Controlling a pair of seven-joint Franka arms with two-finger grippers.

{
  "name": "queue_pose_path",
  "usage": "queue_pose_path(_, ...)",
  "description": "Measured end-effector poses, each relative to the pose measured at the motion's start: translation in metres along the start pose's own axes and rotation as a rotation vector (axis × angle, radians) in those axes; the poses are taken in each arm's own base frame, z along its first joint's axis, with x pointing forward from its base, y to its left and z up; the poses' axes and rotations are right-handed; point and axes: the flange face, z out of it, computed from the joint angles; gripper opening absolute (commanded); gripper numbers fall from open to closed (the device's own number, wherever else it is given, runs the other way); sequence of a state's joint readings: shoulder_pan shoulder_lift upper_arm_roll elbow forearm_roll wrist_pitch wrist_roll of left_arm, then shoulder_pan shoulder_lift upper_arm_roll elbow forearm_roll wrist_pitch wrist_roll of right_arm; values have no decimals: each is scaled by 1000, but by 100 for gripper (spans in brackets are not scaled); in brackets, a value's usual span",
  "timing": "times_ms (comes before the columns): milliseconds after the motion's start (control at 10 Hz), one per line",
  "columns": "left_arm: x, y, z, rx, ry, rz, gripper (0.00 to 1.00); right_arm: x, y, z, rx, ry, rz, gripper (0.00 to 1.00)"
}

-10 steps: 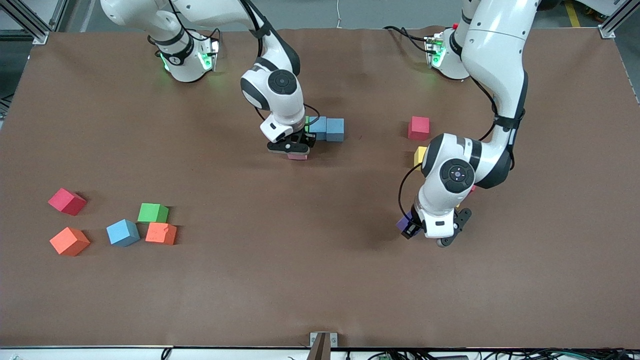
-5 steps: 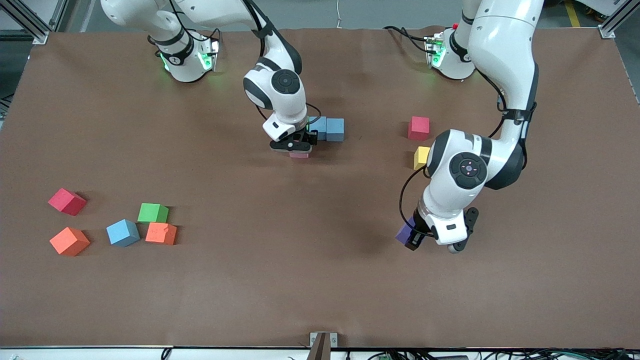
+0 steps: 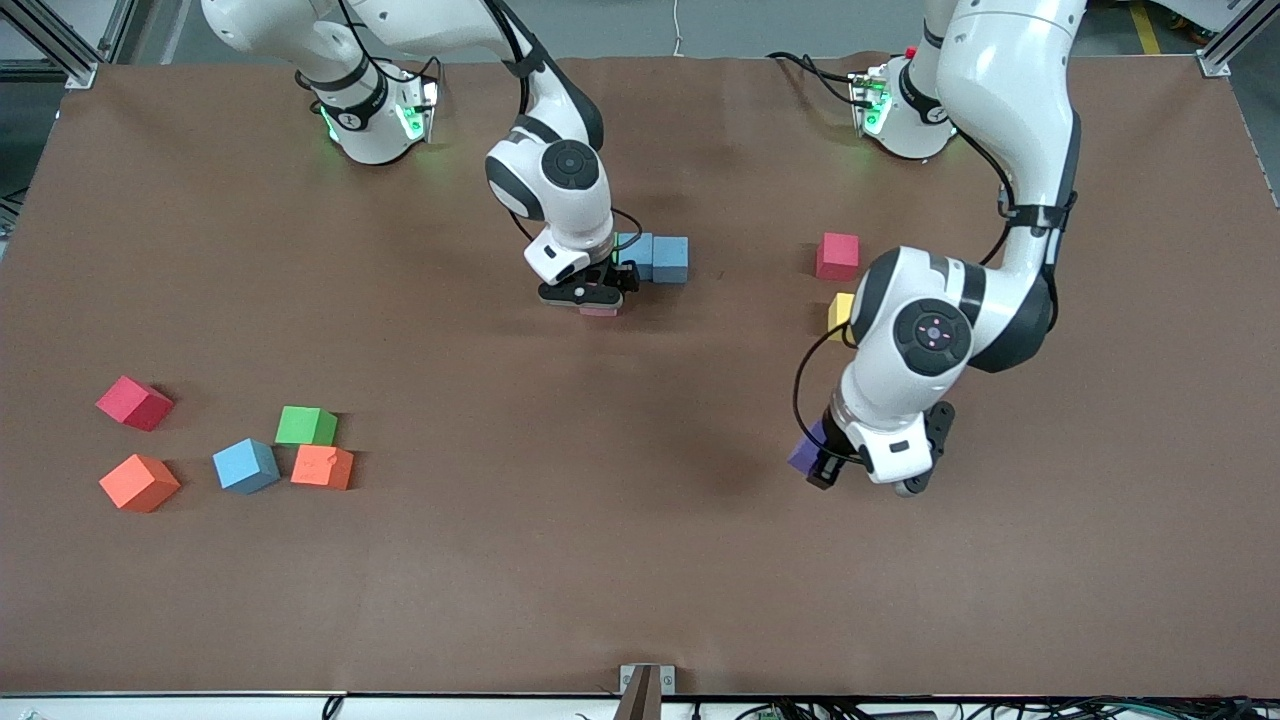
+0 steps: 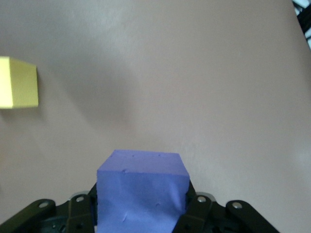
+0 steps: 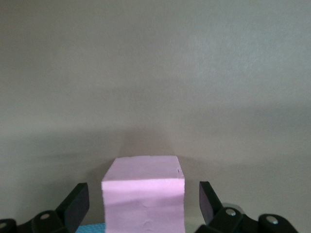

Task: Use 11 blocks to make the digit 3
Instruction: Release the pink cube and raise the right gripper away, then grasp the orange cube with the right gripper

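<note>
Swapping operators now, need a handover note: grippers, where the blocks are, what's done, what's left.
Right gripper: open around the pink block, which sits on the table nearer the front camera than the row of blue blocks.
Left gripper: shut on the purple block, over bare table near the left arm's end.
Loose: yellow block and red block near the left arm; five more blocks clustered toward the right arm's end.
Done: start of the top row plus pink.
Left: place purple, then the remaining blocks.

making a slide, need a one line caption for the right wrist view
Right gripper open around the pink block resting on the brown table, fingers clear of its sides.
</note>
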State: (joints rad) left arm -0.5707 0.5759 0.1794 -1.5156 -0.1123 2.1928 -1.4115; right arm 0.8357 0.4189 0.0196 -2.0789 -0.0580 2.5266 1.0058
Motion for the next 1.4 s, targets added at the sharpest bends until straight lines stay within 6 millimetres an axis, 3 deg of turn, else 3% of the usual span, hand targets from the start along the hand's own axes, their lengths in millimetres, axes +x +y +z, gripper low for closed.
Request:
queue_pose_path(200,-20,0,-5,15,24,-62,15,36,6,-49,25,31,56,100)
queue_pose_path(399,-20,-4,-9,58,27,-89,15,87,54,-93,21,44,126,100)
queue_pose_path(499,-24,-6,-14,80,26,-96,15,118,91,-101,12,47,129,100)
queue_pose_path(699,-34,-8,-21,93,37,-124,15,181,182,-97,-11,44,84,100)
queue_pose_path(899,-37,-8,-28,86,38,-128,15,227,273,-98,-15,67,19,100)
queue_pose_path(998,-38,-8,-30,85,37,-133,15,244,306,-101,-11,99,-1,100)
queue_pose_path(1198,-48,-8,-31,86,42,-157,15,276,352,-91,-18,130,-68,100)
queue_pose_path(1398,-58,-9,-35,81,70,-162,15,311,383,-67,-30,131,-115,100)
